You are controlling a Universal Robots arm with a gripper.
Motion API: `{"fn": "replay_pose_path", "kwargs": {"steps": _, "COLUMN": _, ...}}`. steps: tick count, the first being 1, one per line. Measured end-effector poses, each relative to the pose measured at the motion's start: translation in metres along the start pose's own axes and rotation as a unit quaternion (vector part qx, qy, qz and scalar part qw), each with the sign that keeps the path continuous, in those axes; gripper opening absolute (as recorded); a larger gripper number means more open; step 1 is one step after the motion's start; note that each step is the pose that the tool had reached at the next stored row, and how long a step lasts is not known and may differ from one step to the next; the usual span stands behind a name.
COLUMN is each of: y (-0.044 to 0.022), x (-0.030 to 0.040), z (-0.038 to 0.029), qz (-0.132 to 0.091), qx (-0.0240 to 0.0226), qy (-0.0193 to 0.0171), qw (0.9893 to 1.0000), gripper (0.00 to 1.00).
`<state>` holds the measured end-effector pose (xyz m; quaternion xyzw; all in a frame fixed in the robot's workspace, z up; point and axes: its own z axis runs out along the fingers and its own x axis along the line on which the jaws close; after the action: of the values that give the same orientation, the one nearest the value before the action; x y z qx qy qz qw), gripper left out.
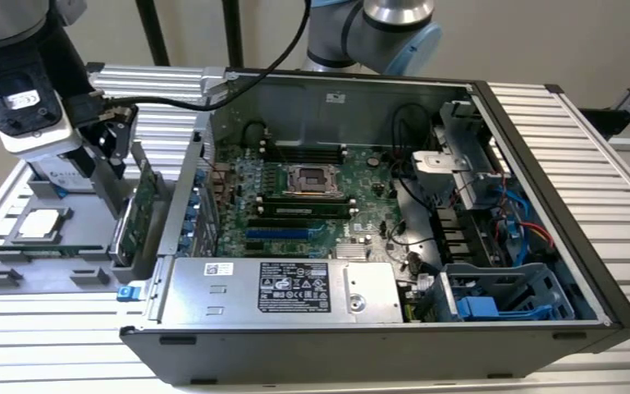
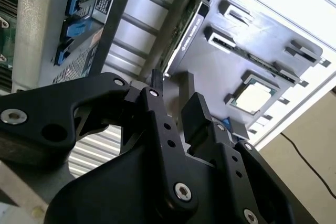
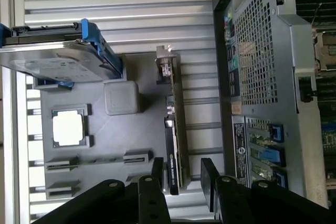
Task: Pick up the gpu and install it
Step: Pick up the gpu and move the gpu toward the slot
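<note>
Gripper (image 3: 184, 181) hovering over gpu (image 3: 174, 124), fingers (image 3: 209, 178) spread, appearing to straddle card's edge, pinching nothing. Gpu standing on edge in grey tray (image 3: 143, 74), just beside computer case (image 3: 257, 51). Advising: keeping jaws centred, parallel to board; closing on cooler and board, avoiding bracket end.

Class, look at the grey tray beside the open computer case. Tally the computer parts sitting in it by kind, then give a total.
Parts in the grey tray:
gpu: 1
hard drive: 1
processor chip: 1
memory stick: 1
Total: 4
</note>
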<state>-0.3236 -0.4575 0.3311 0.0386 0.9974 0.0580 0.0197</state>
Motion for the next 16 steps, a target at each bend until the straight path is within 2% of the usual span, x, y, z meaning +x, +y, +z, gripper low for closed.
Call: {"fn": "replay_pose_path", "kwargs": {"steps": 16, "y": -0.0028, "x": 0.0005, "z": 0.0194, "qz": 0.000, "qx": 0.0006, "qy": 0.0000, "qw": 1.0000, "gripper": 1.00}}
